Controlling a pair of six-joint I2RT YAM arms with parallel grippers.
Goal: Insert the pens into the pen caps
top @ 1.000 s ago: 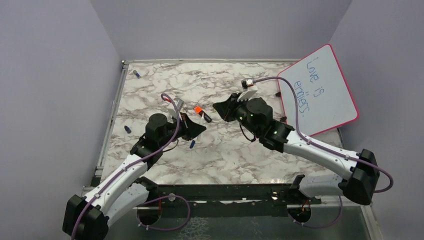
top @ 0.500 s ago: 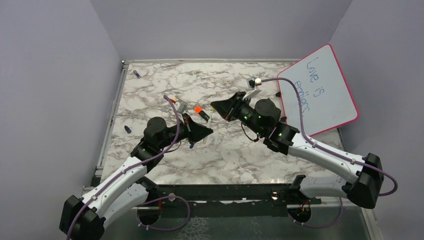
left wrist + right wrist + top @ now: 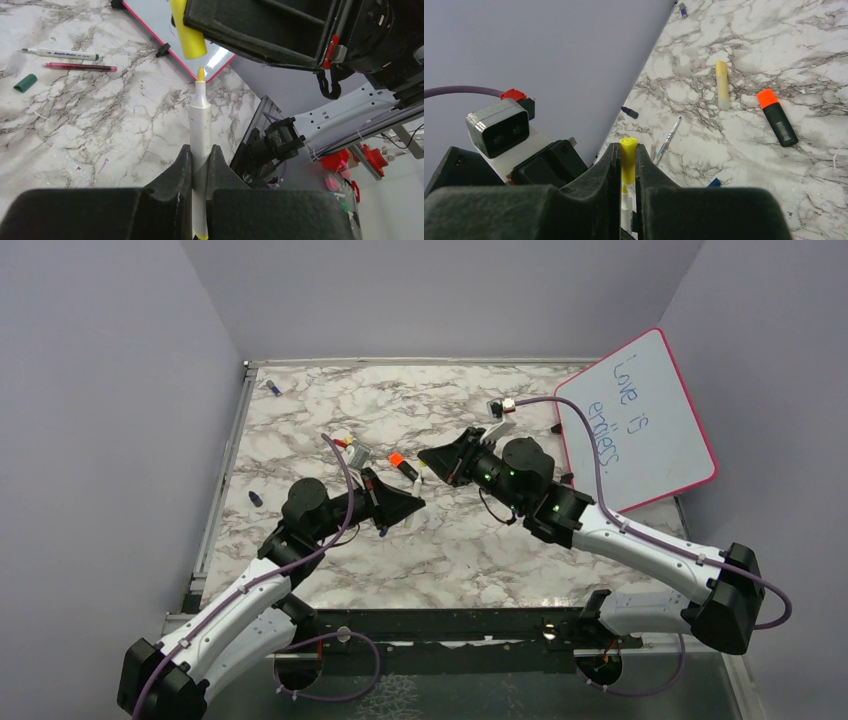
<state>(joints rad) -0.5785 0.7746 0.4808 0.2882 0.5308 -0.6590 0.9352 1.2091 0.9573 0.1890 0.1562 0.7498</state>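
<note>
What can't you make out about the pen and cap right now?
Left wrist: yellow cap's upper end, hidden by right gripper; pen's rear, cut by bottom edge.
Right wrist: most of the pen, behind gripper fingers.
Top view: gap between pen tip and cap, too small.

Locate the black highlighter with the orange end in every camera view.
Top external: black highlighter lies mid-table, just left of the right end effector.
Left wrist: not in it.
Right wrist: right side of the picture, orange end uppermost.
Shared landmark: the marble table, seen in all three.
</note>
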